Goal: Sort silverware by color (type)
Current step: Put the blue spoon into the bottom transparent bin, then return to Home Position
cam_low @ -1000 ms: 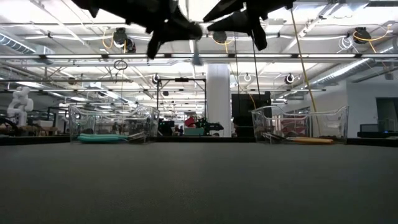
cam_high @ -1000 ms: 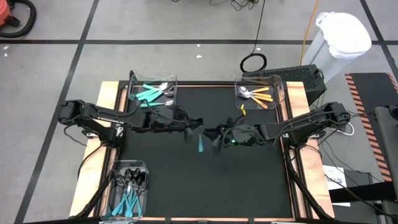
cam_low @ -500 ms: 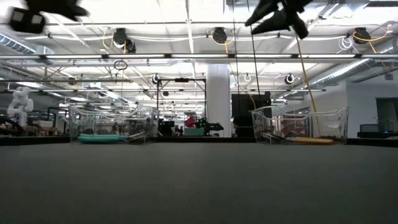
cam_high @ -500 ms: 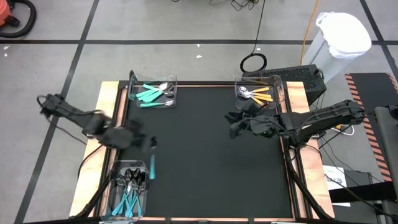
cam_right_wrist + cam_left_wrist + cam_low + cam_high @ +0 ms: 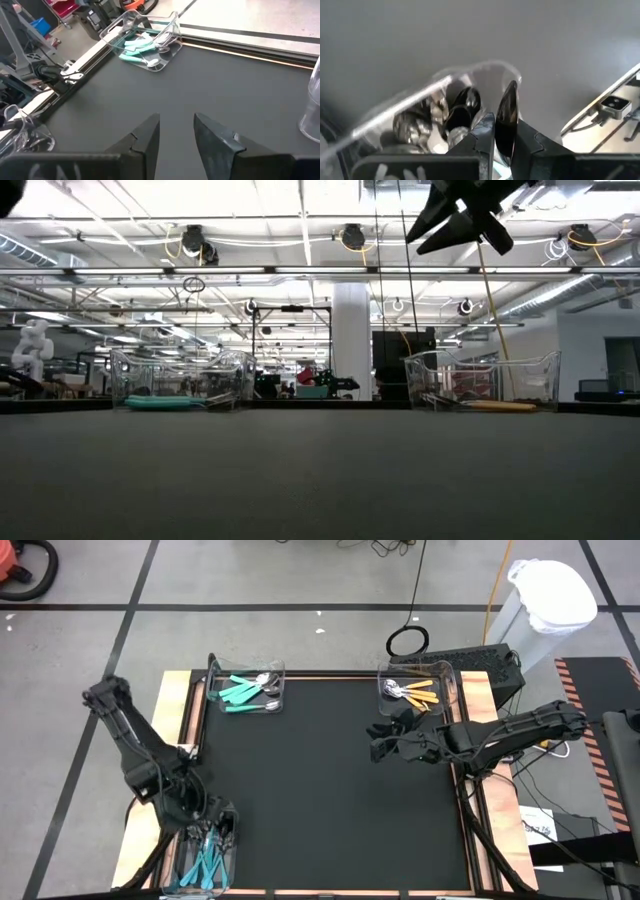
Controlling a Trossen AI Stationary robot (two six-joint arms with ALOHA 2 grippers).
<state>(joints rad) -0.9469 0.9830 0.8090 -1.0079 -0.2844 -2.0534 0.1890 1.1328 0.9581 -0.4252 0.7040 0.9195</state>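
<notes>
- three clear bins (image 5: 246, 690): 11, 1, 7 o'clock
- left gripper (image 5: 502, 131) over 7 o'clock bin, jaws pinching dark spoon (image 5: 507, 117)
- right gripper (image 5: 176, 131) empty, jaws parted
- no readable writing

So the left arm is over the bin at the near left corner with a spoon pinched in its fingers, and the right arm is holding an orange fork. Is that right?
Not quite: the right gripper holds nothing; the right wrist view shows its fingers apart and empty above the black mat. The rest stands: the left gripper pinches a spoon over the near-left bin.
</notes>
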